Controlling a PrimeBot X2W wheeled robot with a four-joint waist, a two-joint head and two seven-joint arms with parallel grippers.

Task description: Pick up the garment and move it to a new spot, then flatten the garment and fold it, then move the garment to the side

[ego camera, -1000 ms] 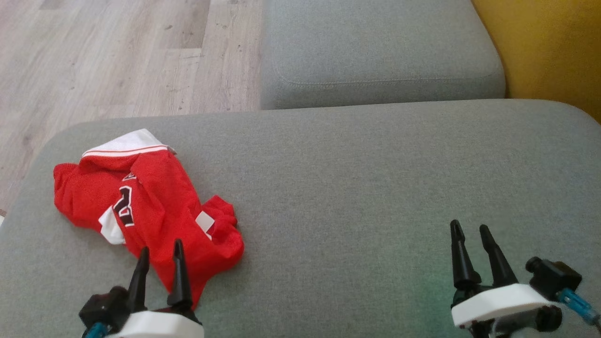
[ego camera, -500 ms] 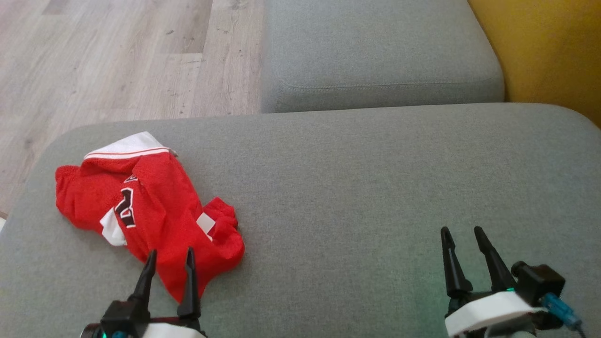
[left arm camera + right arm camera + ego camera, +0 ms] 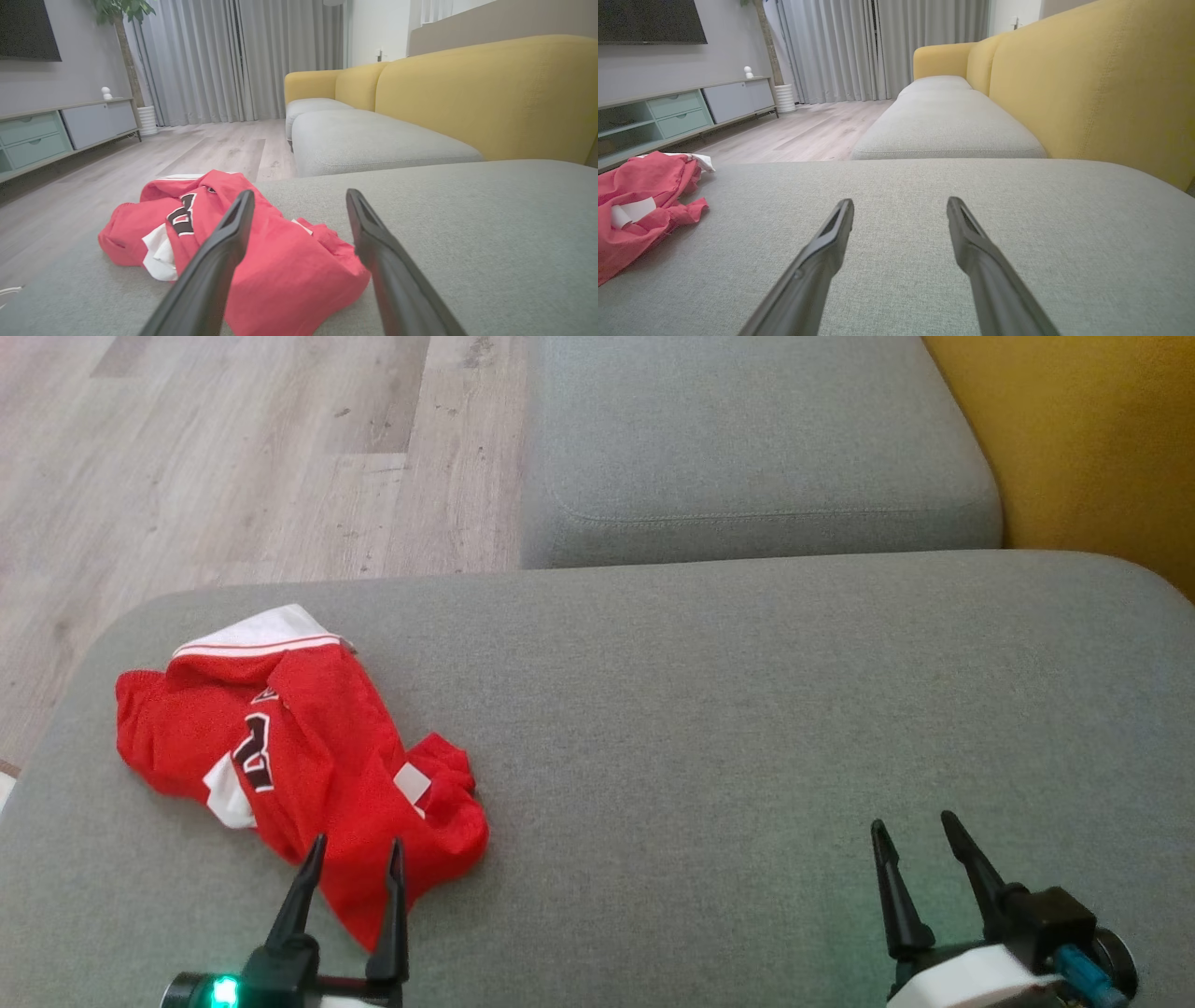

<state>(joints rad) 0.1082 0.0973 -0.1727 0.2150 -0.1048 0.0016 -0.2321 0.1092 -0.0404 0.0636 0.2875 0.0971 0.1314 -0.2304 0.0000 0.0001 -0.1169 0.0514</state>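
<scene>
On grey cushion [image 3: 747, 709]: red garment [image 3: 317, 756]; wood floor [image 3: 233, 457] beyond.

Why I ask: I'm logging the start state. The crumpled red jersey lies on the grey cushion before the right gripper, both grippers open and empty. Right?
Not quite. In the head view the red jersey lies before the left gripper, not the right gripper. The rest holds: it is crumpled on the grey cushion, and both grippers are open and empty.
</scene>
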